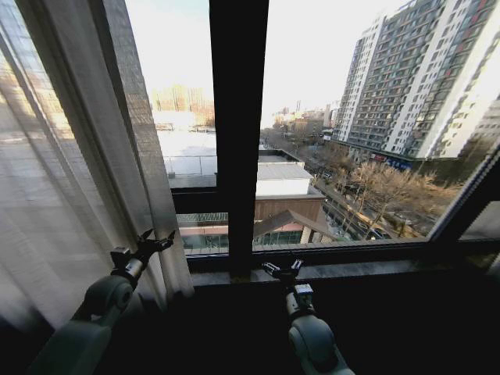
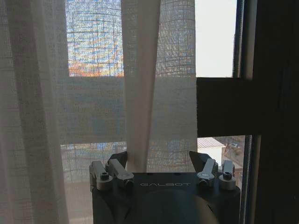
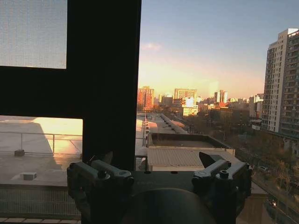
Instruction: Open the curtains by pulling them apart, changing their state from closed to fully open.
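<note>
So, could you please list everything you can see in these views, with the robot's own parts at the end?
curtain: one panel, sheer cream-white, gathered at the left of the window.
window frame bar: one upright, dark, middle of the window.
sill: one, dark, below the glass.
high-rise: one, pale grey, outside at the right.
low roofs: several, pale, outside past the bar.
left gripper: one, black, open, at the curtain's edge.
right gripper: one, black, open, low before the bar.

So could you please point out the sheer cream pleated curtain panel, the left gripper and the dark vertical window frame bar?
Sheer cream pleated curtain panel [image 1: 74, 156]: head view, on its folds.
Left gripper [image 1: 156, 242]: head view, between its open fingertips.
Dark vertical window frame bar [image 1: 238, 117]: head view, on its upper part.
</note>
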You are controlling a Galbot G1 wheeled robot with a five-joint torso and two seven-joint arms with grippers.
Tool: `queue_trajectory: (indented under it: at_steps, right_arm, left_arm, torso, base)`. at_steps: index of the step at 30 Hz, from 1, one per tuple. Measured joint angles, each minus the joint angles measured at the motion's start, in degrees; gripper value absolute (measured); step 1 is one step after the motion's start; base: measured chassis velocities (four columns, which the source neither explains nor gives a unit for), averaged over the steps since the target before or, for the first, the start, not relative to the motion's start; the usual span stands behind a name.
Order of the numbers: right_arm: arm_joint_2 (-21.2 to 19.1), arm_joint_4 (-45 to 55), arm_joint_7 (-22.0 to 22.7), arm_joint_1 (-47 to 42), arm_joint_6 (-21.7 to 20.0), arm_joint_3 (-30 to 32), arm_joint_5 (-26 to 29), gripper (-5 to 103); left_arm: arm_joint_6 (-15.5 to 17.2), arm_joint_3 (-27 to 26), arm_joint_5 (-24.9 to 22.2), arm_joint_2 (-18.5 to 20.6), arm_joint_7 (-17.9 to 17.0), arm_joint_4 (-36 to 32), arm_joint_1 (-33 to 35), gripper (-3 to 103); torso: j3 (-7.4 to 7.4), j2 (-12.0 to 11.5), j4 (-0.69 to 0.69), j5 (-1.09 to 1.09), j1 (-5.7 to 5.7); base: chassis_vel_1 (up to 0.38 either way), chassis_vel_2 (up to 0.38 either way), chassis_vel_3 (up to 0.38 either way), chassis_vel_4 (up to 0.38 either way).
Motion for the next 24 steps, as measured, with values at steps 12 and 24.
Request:
queue_trajectory:
  at_steps: [12, 24]
  right_arm:
    - [-0.10, -0.13, 0.07, 0.67, 0.00, 0.25, 0.07, 100]
    - [0.35, -1.20, 0.72, 2.05, -0.27, -0.45, 0.77, 100]
  left_arm:
    - [-0.03, 1.03, -0.20, 0.47, 1.85, 2.33, -1.52, 36]
    - [-0.18, 0.73, -0.82, 1.04, 2.25, 2.23, -1.86, 0]
  torso:
    - [0.00, 0.00, 0.00, 0.00, 0.00]
    - [0.00, 0.00, 0.00, 0.00, 0.00]
  base:
    - [0.000, 0.000, 0.000, 0.000]
    - [0.000, 0.000, 0.000, 0.000]
